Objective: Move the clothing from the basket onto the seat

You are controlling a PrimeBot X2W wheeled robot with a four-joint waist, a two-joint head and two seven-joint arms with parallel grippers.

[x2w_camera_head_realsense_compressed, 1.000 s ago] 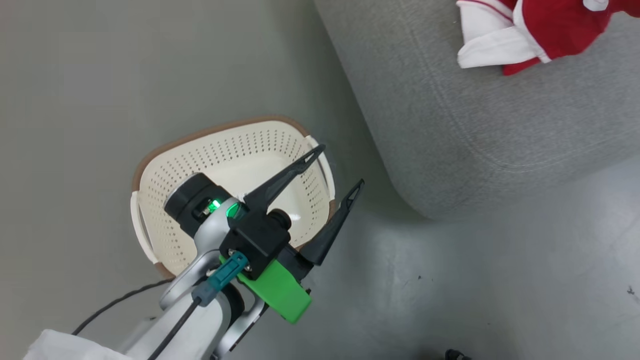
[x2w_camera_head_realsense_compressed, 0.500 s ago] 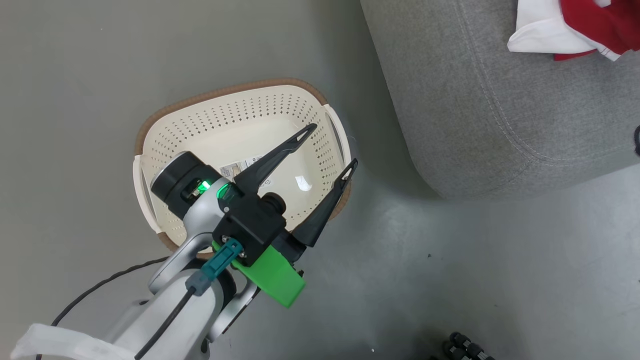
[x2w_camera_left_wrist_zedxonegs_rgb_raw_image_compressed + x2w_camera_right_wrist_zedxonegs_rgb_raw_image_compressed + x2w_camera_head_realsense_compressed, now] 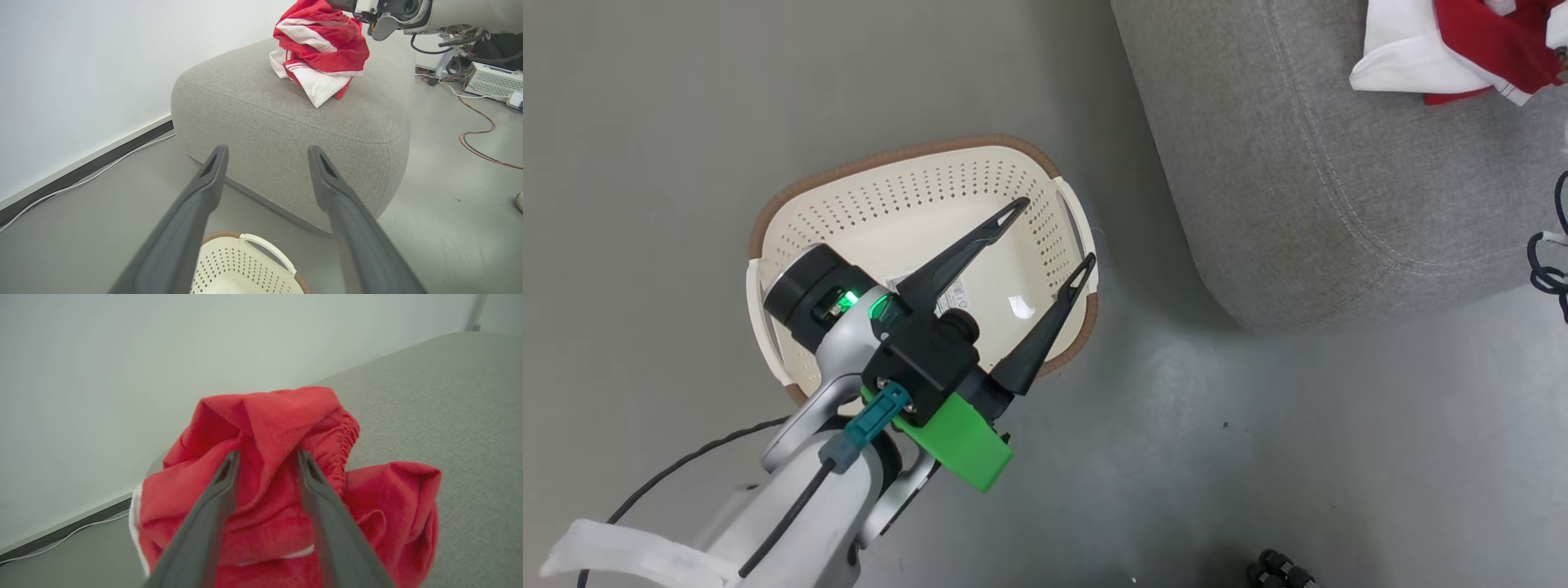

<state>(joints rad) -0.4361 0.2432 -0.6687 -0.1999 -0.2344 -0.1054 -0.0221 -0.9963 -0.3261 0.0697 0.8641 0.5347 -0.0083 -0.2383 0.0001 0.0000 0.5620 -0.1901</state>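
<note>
Clothing (image 3: pixel 322 53): red-white heap on top of seat (image 3: pixel 286 122), toward its far end. Basket (image 3: pixel 890 204): on floor (image 3: pixel 1258 449) just beside seat's near corner. Left gripper (image 3: pixel 1054 232): above basket, short of seat, jaws wide apart, holding nothing. Right gripper (image 3: pixel 268 454): over seat, jaws part-spread astride fold of clothing; whether pinched cannot be told.

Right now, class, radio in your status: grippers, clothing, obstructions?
Left gripper open over basket. Right gripper jaws slightly apart around a clothing fold, grip unclear. Clothing heaped on seat. Nothing seen in the way.
</note>
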